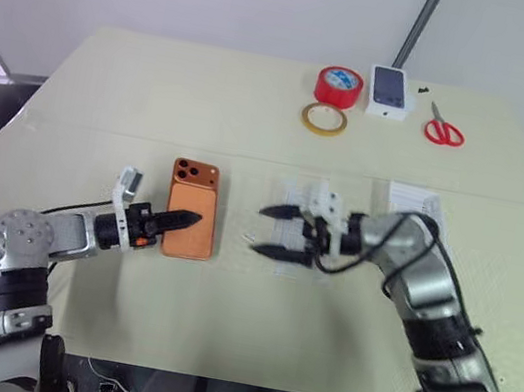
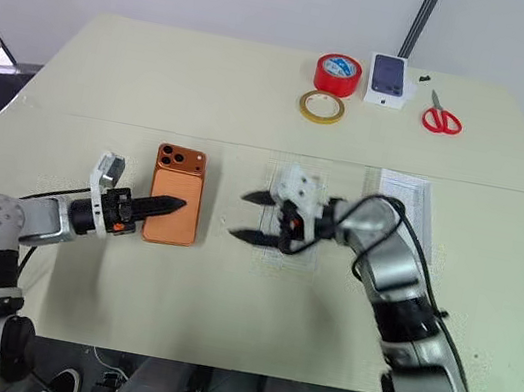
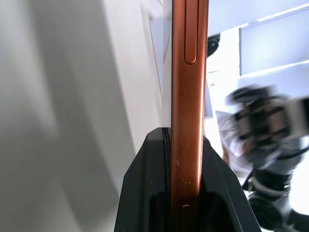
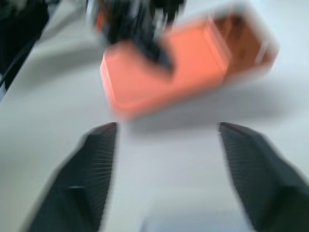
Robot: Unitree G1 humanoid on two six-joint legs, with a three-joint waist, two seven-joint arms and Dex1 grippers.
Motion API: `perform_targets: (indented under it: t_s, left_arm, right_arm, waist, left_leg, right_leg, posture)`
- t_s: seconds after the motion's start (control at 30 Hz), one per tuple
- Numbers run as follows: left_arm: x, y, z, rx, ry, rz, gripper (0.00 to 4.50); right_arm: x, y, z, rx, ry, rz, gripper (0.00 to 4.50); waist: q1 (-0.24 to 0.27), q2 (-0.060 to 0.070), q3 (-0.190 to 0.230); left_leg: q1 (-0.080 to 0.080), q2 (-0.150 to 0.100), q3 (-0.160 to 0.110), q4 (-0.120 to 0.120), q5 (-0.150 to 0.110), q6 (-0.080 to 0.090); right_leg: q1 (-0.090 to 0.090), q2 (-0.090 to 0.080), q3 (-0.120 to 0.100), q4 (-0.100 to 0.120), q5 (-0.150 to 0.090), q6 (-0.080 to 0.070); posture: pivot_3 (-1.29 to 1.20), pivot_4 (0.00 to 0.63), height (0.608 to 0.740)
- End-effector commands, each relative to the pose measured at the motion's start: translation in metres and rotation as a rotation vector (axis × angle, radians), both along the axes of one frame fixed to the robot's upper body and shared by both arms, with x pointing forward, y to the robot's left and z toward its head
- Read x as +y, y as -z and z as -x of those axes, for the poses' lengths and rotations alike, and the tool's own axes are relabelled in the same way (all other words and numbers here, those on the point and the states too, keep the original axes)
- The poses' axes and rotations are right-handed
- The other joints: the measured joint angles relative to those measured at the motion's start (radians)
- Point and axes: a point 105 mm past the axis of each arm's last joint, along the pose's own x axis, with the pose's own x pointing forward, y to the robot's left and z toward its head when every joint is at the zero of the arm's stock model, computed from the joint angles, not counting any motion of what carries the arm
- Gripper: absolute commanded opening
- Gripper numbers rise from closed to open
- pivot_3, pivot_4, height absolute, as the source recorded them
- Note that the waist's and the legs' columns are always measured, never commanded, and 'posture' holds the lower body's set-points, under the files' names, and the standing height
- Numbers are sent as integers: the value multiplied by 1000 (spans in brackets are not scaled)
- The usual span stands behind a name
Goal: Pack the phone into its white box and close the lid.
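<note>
The slim copper-orange phone (image 1: pixel 192 210) sits out over the left half of the pale beige table (image 1: pixel 159 87), back side up, its dark three-lens camera cluster at the far end, away from the robot. The left gripper (image 1: pixel 182 219) comes in from the phone's left side and its two black fingers are clamped on the phone's long edge near the close end; the left wrist view shows the orange side rail (image 3: pixel 189 116) pinched tight between the two black pads. Over to the right, the right gripper (image 1: pixel 271 230) hovers just beside the phone, apart from it, fingers pointing toward it and spread wide with nothing between them; its wrist view looks across bare table at the phone and the other gripper's black fingertip lying on it. Below the right hand lies a flat pale plastic piece (image 2: pixel 290 183), too hidden to make out further. Another flat white piece (image 1: pixel 414 199) lies farther right. At the far edge: a red tape roll (image 1: pixel 338 86), a tan tape ring (image 1: pixel 324 119), a small white box printed with a dark phone picture (image 1: pixel 388 91) and red-handled scissors (image 1: pixel 443 129)
</note>
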Motion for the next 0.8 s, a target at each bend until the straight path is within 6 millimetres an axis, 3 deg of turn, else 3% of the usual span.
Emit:
perform_targets:
  t_s: [0.03,0.2,0.3,0.37,0.5,0.8]
  left_arm:
    - [-10,-17,-1,-82,17,41,0]
    - [-17,-15,-3,-79,25,32,0]
    - [-17,-16,-8,-92,12,26,0]
    - [-17,-17,-9,-96,14,28,0]
    - [-15,-20,-10,-101,17,29,0]
    - [-16,-17,-7,-95,28,22,0]
  right_arm:
    - [-14,-9,16,-118,-57,38,3372]
    - [-25,4,21,-200,-46,102,3372]
    - [-27,10,16,-217,-13,118,2469]
    - [-28,13,13,-238,-3,135,1529]
    - [-27,11,11,-253,8,116,1529]
    - [-34,28,6,-248,20,183,1529]
  waist:
    - [-2,0,0]
    - [-9,0,0]
    - [-1,-1,0]
    - [1,-1,0]
    - [1,-1,0]
    - [0,-1,0]
  left_leg:
    - [0,0,0,0,0,0]
    - [2,1,0,-1,1,-1]
    - [2,1,0,-1,1,-2]
    - [1,1,0,0,3,-5]
    - [1,1,0,-1,3,-6]
    - [1,1,0,-1,3,-6]
  right_leg:
    - [0,0,0,0,0,0]
    - [0,1,0,1,0,0]
    - [0,1,0,1,0,0]
    - [0,1,0,1,0,0]
    - [0,1,0,1,0,0]
    - [0,1,0,1,0,0]
  posture:
    - [0,150,740]
    - [0,150,740]
    - [0,150,740]
    - [0,150,740]
    - [0,150,740]
    - [0,150,740]
